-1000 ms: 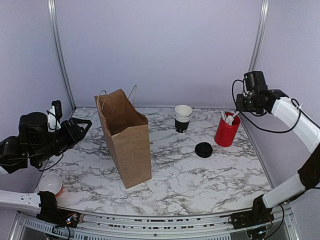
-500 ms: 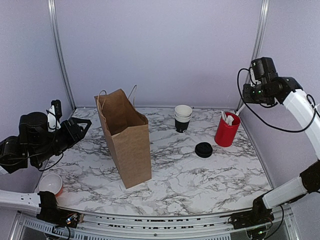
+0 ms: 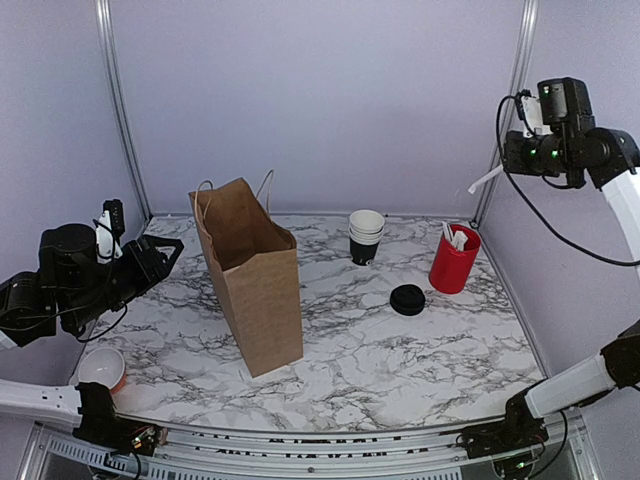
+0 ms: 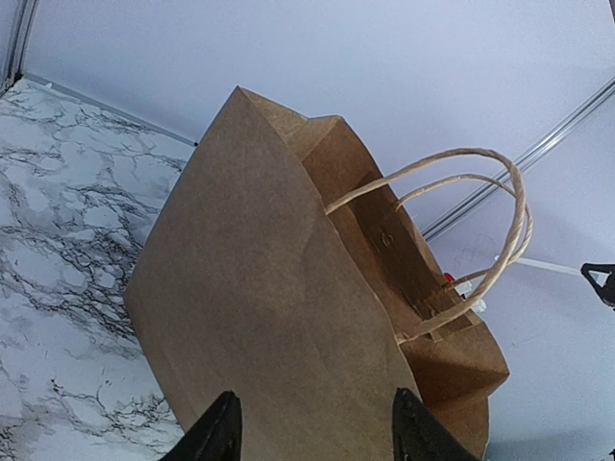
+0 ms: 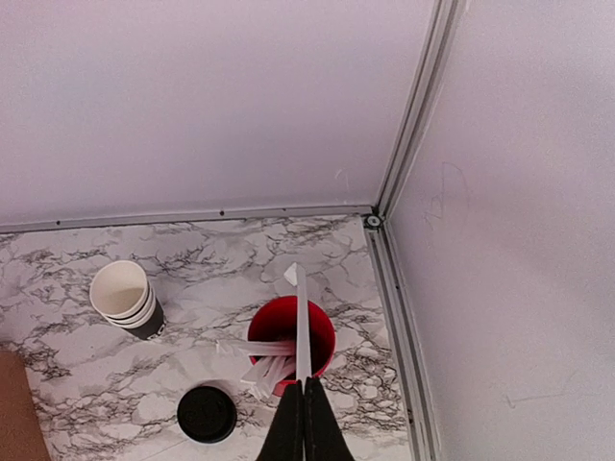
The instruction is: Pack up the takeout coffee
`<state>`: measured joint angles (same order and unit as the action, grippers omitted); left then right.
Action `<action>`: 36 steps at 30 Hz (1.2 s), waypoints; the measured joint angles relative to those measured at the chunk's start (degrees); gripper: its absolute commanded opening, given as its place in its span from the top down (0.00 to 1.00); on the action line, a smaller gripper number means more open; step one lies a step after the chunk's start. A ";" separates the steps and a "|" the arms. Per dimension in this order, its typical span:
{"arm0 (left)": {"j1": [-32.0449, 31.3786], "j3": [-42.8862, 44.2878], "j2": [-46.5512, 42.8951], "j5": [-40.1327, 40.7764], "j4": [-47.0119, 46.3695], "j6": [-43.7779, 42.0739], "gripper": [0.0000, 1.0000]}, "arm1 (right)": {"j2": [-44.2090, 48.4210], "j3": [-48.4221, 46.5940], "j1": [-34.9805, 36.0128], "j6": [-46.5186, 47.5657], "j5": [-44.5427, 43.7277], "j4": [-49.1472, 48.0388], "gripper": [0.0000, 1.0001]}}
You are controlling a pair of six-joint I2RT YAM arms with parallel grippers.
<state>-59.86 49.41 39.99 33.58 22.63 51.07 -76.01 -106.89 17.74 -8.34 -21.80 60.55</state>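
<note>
Right wrist view: logged right pincer (image 5: 304, 389) pinching thin flat white stick (image 5: 301, 317) above glossy red holder (image 5: 325, 338), near far right corner of tabletop (image 3: 400, 360). Logged left pincer (image 4: 315, 424) spread, empty, facing creased kraft bag (image 3: 255, 290), twisted-cord handles. No lidded takeout coffee in sight; probably inside bag. Step judged: adding stick. Next: carry over bag mouth, release.

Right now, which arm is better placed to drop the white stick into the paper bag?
Right. The right tool is shut on the white stick, held high above the red cup. The left tool is open and empty, facing the paper bag from the side.
</note>
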 measured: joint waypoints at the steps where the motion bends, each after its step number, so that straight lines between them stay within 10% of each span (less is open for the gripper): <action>1: 0.02 0.00 0.02 -0.02 0.00 -0.02 0.46 | 0.00 -0.98 0.09 0.04 1.07 0.02 1.00; 20: 0.70 0.04 0.79 -0.07 0.00 -0.09 0.46 | 0.00 -6.60 2.03 -0.02 29.55 -3.61 1.00; 36: 1.97 0.02 1.22 -0.63 0.00 -0.04 0.46 | -6.12 -13.11 20.61 -0.15 34.01 -5.57 1.00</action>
<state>-57.89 49.43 41.21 32.95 22.63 51.03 -82.13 -120.01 38.35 -8.49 12.21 54.98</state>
